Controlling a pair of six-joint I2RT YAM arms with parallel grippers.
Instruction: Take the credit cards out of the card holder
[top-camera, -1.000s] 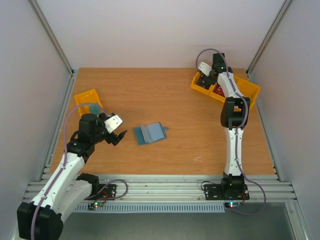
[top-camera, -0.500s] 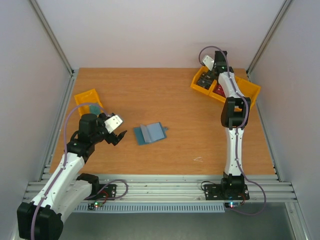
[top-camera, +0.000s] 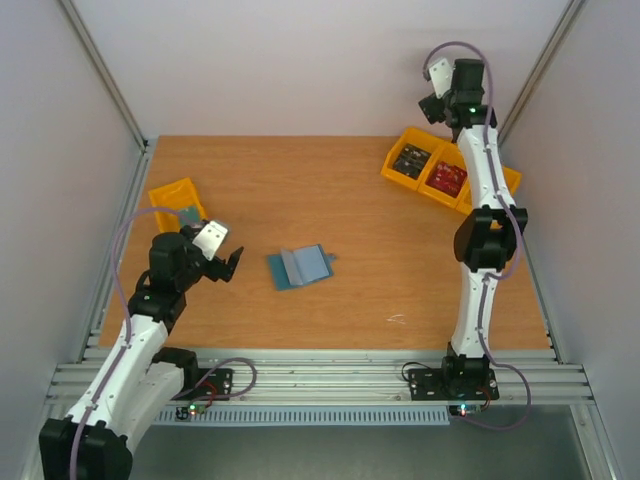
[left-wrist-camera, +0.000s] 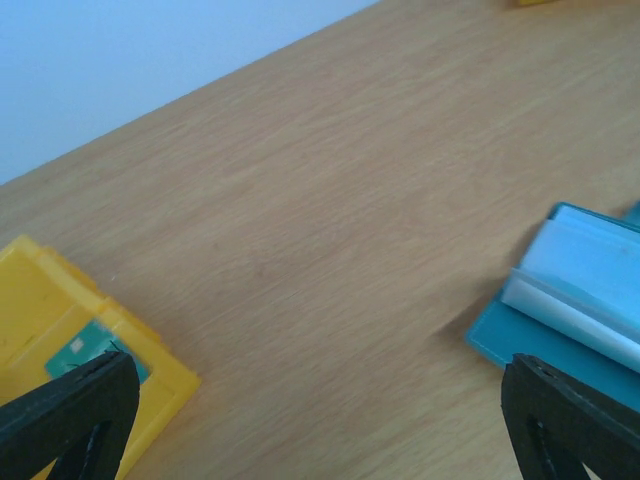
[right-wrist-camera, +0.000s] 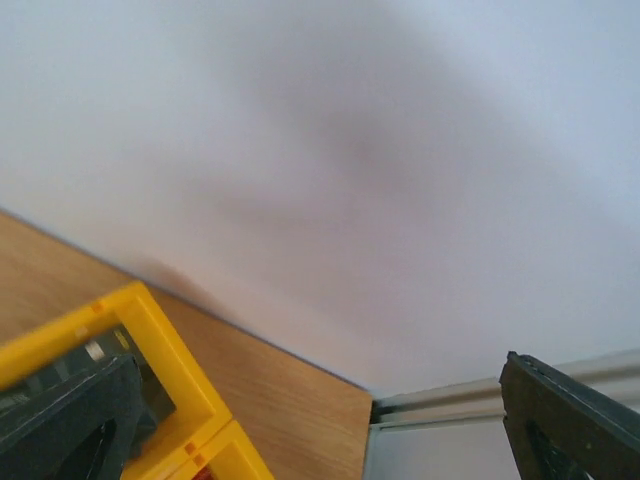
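Note:
The card holder (top-camera: 300, 266) is a teal-blue wallet lying open on the table with its pale lining up; in the left wrist view the card holder (left-wrist-camera: 585, 300) shows at the right edge. I see no card sticking out of it. My left gripper (top-camera: 226, 267) hovers just left of it, open and empty, and in its own view the left gripper (left-wrist-camera: 320, 430) has bare wood between its fingertips. A flat teal credit card (left-wrist-camera: 88, 350) lies in the left yellow bin (top-camera: 172, 194). My right gripper (top-camera: 434, 106) is raised high at the back right, open and empty.
A row of yellow bins (top-camera: 450, 172) with dark and red contents stands at the back right; one corner of these bins (right-wrist-camera: 150, 345) shows under the right gripper (right-wrist-camera: 320, 430). White walls and metal frame rails enclose the table.
The right gripper opened and rose from the back-right bins up toward the wall. The left arm shifted slightly left, away from the card holder, still open.

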